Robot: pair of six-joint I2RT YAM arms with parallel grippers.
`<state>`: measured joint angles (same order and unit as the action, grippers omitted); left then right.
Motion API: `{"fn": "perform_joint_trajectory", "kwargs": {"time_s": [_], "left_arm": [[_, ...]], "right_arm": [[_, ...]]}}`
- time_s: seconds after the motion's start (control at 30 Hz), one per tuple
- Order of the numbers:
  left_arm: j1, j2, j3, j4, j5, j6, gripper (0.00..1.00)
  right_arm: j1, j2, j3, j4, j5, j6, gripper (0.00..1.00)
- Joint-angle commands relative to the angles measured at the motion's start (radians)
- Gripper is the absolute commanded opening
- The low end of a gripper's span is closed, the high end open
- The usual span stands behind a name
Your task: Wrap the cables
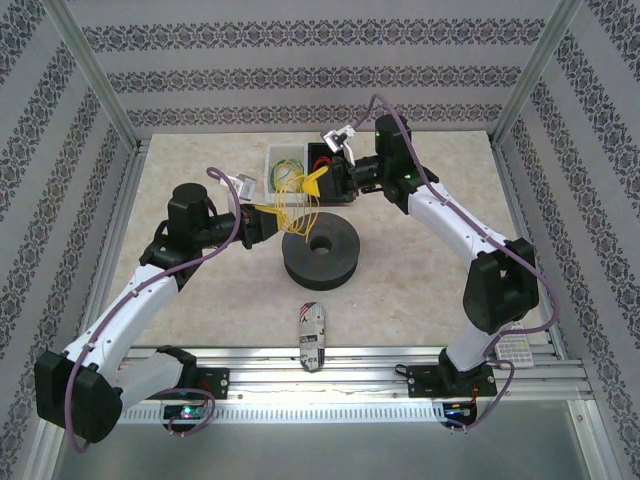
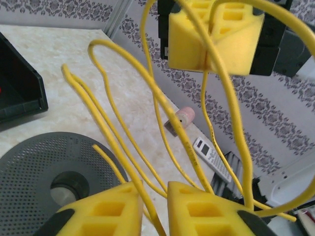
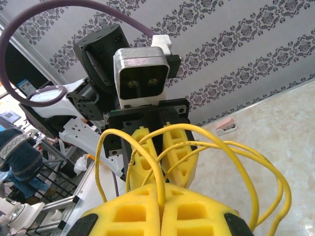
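Two claws share the work in front of us, with the thin, flexible yellow insulated cables (image 1: 297, 212) strung in loose loops between them, above the counter (image 1: 400, 300). Our right claw (image 3: 161, 189), with yellow fingertips, is clenched on the loops, its fingers together and the strands rising from between them. At our left claw (image 2: 154, 196), also yellow-tipped, the fingers stand slightly apart, with strands crossing over the tips and through the gap; we cannot tell whether it has a firm grip on any of them.

We judge that the right claw serves as the anchor, so that the left one can lead the slack around and gather it into a bundle. Holding the bundle up off the counter probably gives the loops room to hang without snagging. The wide, round dark grey disc with a hole in its middle (image 1: 321, 248) lies just below the loops, nearer to us than the right claw. Beyond the left claw sits the white rectangular bin (image 1: 286, 153) with coiled wire in it, beside a black bin (image 1: 332, 190).

Next, we think, the left claw should close surely on the strands before pulling; otherwise the springy loops could slip and spread out again.
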<state>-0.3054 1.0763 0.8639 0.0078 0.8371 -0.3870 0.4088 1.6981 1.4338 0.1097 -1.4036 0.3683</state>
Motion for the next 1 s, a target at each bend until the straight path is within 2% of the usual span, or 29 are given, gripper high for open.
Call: {"fn": "perform_joint_trajectory", "kwargs": {"time_s": [0.0, 0.03, 0.13, 0.23, 0.37, 0.5, 0.63, 0.73, 0.83, 0.97], "left_arm": [[0.012, -0.008, -0.001, 0.024, -0.007, 0.010, 0.06], [0.015, -0.011, 0.007, 0.000, -0.020, 0.017, 0.00], [0.037, -0.025, 0.042, -0.106, -0.061, 0.052, 0.00], [0.103, -0.042, 0.099, -0.240, -0.096, 0.076, 0.00], [0.251, -0.053, 0.226, -0.452, -0.142, 0.117, 0.00], [0.421, 0.000, 0.476, -0.713, -0.212, 0.197, 0.00], [0.605, 0.069, 0.722, -0.876, -0.193, 0.227, 0.00], [0.794, 0.112, 0.868, -0.925, -0.097, 0.206, 0.00], [0.908, 0.173, 1.003, -0.926, -0.063, 0.156, 0.00], [1.136, 0.230, 1.049, -0.684, 0.118, -0.100, 0.00]], "right_arm": [[-0.005, -0.030, 0.018, 0.019, -0.019, -0.014, 0.00], [-0.019, -0.033, 0.014, 0.018, -0.006, -0.017, 0.00], [-0.082, -0.055, -0.002, 0.015, 0.059, -0.021, 0.00], [-0.185, -0.083, -0.009, -0.021, 0.208, -0.033, 0.00], [-0.351, -0.088, 0.019, -0.071, 0.434, 0.000, 0.00], [-0.486, -0.024, 0.145, -0.244, 0.636, -0.040, 0.00], [-0.586, 0.101, 0.282, -0.340, 0.770, -0.043, 0.00], [-0.640, 0.174, 0.361, -0.383, 0.833, -0.050, 0.00], [-0.677, 0.234, 0.446, -0.442, 0.879, -0.073, 0.00], [-0.726, 0.291, 0.516, -0.495, 0.922, -0.085, 0.00]]}}
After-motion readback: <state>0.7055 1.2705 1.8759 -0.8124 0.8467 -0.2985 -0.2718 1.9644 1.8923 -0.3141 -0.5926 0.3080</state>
